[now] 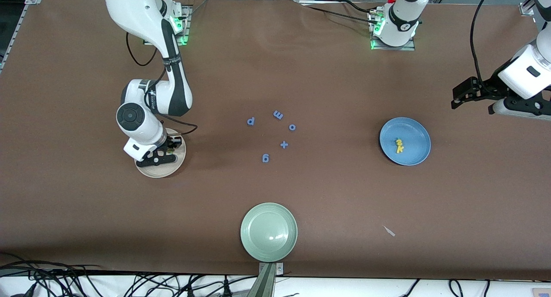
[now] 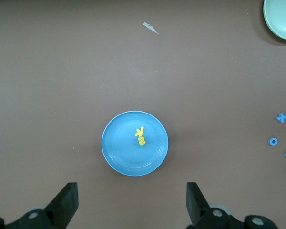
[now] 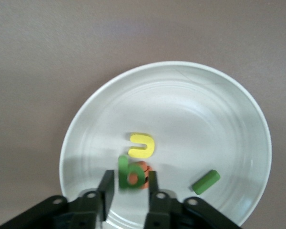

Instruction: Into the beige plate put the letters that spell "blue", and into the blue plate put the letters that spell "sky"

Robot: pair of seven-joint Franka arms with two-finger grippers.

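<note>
Beige plate (image 3: 238, 124): u (image 3: 142, 145), e (image 3: 144, 169), l (image 3: 206, 182) in, b (image 3: 128, 172) between my right pincer's (image 3: 128, 191) parting fingers; blue plate (image 1: 415, 133): s (image 2: 141, 140), k (image 2: 140, 131) in, y unclear; left pincer (image 2: 131, 202) apart, waiting.

Readable characters are confined to the foam letters themselves — no brand marking on the arms can be made out.

Centre of the front view, on the table: blue "p" (image 1: 251, 121), blue "m" (image 1: 278, 115), blue "o" (image 1: 292, 127), blue plus sign (image 1: 284, 145), blue "g" (image 1: 265, 158).

Blue plate (image 1: 415, 131), right of centre: yellow "k" (image 2: 140, 131) and yellow "s" (image 2: 141, 140), touching.

Beige plate (image 3: 219, 109), right wrist view: dark green "b" (image 3: 128, 174), yellow "u" (image 3: 142, 145), olive "l" (image 3: 206, 182) — an orange letter (image 3: 145, 167) under the "b" is unreadable.
</note>
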